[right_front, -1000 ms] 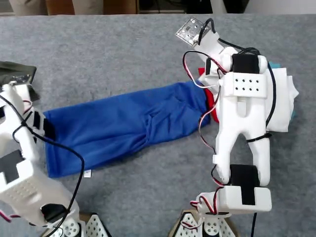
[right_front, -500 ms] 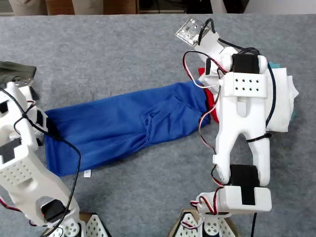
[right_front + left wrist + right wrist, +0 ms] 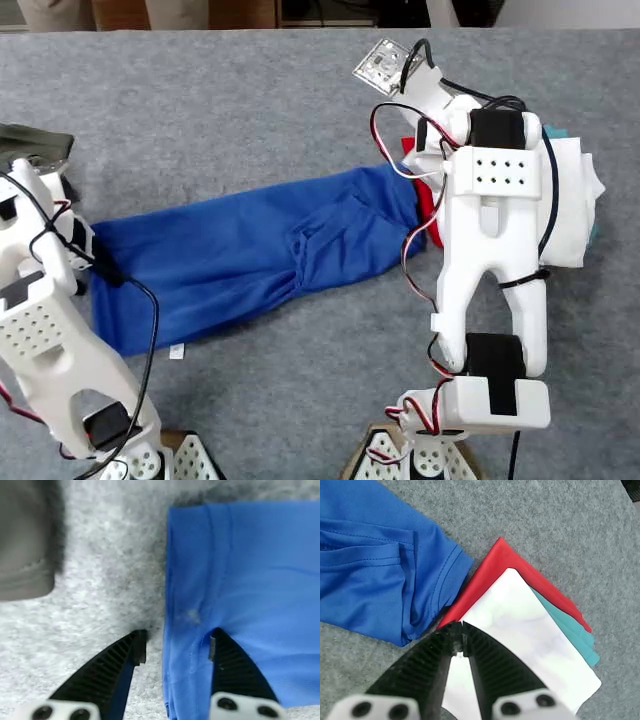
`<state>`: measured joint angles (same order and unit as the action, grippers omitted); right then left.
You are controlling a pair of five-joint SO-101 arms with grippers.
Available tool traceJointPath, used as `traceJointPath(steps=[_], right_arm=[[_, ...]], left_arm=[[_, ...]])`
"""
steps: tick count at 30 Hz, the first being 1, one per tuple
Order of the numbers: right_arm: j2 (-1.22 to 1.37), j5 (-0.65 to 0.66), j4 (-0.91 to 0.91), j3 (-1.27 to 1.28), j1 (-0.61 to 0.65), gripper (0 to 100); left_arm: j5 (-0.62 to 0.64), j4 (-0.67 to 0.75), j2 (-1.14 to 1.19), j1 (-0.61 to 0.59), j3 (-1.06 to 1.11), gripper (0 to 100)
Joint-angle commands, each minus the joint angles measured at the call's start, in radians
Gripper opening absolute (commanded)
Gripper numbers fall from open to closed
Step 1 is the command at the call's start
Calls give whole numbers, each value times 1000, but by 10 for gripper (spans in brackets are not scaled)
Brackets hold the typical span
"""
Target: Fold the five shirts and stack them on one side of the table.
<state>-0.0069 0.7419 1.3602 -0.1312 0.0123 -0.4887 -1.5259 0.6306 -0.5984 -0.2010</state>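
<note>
Shirts counted on the worktop (image 3: 200, 90): five. At the far left edge lies a dark grey-green shirt (image 3: 35, 145), partly cut off by the high view. We cannot tell whether it is folded, and we judge it not yet dealt with.

Just right of it, the left tool (image 3: 176, 645) stands about half open, closing, and holds nothing. One jaw is over bare worktop and the other over cloth, so the left end of the blue shirt (image 3: 260, 250) lies between them.

The blue shirt stretches across the middle as a long narrow band, running from the left tool to the stack at the right. We judge it folded lengthwise only. The crosswise folds and its transfer to the stack remain.

At the right, three folded shirts are stacked:
- the red shirt (image 3: 495, 570), lowest of those visible;
- the teal shirt (image 3: 575, 635), above it;
- the white shirt (image 3: 520, 630), on top.

The blue shirt's right end reaches the red shirt's edge. The right tool (image 3: 462, 632) is closed with nothing gripped, over the stack's left edge.

Our assessment: three of five done, one in hand, one outstanding.
</note>
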Motion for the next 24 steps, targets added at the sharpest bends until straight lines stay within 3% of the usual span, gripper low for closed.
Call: traceJointPath(steps=[1,3,11,14,17,24], right_arm=[[-56,9,-18,-10,5,2],[-56,9,-18,-10,4,2],[-58,9,-18,-18,4,2],[-58,9,-18,-21,-16,2],[-58,5,-12,-53,-42,2],[-131,3,-12,-79,-137,2]], left_arm=[[11,21,28,32,-21,162],[17,83,53,34,-20,124],[68,94,64,31,-21,16],[91,86,53,31,-43,18],[155,84,-22,31,-74,18],[160,40,-358,55,-81,19]])
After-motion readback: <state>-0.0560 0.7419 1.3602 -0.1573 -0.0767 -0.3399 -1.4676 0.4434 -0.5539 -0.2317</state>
